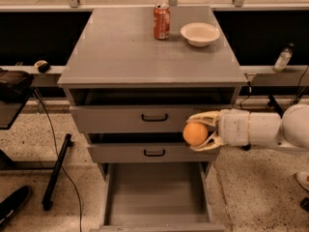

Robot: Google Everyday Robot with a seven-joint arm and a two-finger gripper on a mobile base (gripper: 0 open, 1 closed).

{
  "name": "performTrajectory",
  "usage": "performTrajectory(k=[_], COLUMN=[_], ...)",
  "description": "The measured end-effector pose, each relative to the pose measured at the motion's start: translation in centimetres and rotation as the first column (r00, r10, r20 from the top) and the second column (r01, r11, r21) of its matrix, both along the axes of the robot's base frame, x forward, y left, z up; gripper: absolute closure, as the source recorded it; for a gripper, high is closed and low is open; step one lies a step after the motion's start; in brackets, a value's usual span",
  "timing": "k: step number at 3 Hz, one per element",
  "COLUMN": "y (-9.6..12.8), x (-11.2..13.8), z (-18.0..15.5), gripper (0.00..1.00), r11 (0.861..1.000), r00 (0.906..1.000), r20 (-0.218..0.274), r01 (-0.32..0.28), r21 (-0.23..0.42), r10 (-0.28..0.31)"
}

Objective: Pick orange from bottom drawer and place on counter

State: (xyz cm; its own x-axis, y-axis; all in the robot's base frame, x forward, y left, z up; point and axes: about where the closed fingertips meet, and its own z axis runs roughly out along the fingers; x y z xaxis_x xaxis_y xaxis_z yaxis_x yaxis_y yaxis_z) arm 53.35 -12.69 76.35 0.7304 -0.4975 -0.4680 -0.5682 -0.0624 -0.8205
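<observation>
My gripper [199,131] reaches in from the right on a white arm and is shut on the orange [195,134], a small round fruit pinched between the two pale fingers. It hangs in front of the cabinet's two upper drawers, at the right side, well above the floor of the bottom drawer [157,192]. That bottom drawer stands pulled out, a plain grey tray with nothing in it. The counter [125,47] lies above, a flat grey top.
A red soda can [161,21] and a white bowl [200,34] stand at the back of the counter. Two grey drawers with black handles [154,117] sit slightly ajar. A black stand leg [55,170] and cables lie left; a bottle [282,58] rests right.
</observation>
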Motion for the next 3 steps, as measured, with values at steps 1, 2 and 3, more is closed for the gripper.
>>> performTrajectory(k=[1,2,3], y=[1.3,0.3,-2.0], x=[-1.2,1.9,6.1], z=[-2.2,-0.3,2.9], gripper=[1.0,1.0,1.0], r11=[0.999,0.989,0.973], r00=[0.9979,0.9923,0.992], r20=[-0.055,-0.115,-0.121], r01=[-0.032,-0.029,-0.009], r21=[0.022,0.148,0.232], r10=[0.033,0.046,0.038])
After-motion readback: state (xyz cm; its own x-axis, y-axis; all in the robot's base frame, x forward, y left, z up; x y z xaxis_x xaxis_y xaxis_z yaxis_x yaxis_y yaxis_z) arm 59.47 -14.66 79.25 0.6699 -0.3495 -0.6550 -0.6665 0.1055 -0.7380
